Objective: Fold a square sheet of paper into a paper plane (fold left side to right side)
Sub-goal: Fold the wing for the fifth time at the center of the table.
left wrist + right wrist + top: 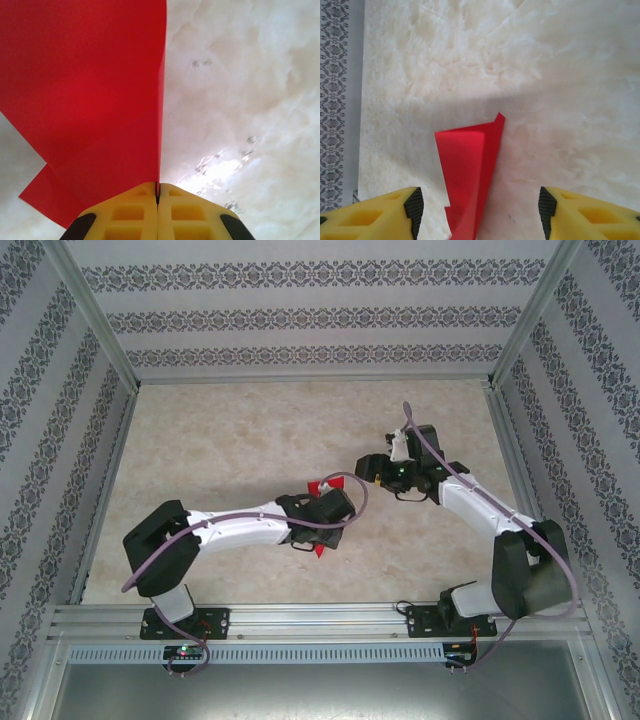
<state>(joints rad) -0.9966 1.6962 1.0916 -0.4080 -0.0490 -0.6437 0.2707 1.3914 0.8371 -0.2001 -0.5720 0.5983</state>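
Observation:
The square sheet of paper (85, 90) is bright red and folded along a crease, with one layer lying over another. My left gripper (157, 192) is shut on its folded edge, the yellow fingers (127, 212) pressed together on the paper. From above, the left gripper (322, 525) sits mid-table with red paper (318, 486) sticking out on both sides of it. My right gripper (480, 210) is open, with its fingertips (414, 205) wide apart on either side of the paper (467, 165) and not touching it. It hovers just right of the left gripper (372, 470).
The table (220, 440) is pale marble-patterned. Patterned walls (300, 310) and aluminium frame posts (95, 320) enclose it on three sides. A patterned wall strip (335, 75) runs along the left of the right wrist view. A metal rail (320, 618) carries both arm bases.

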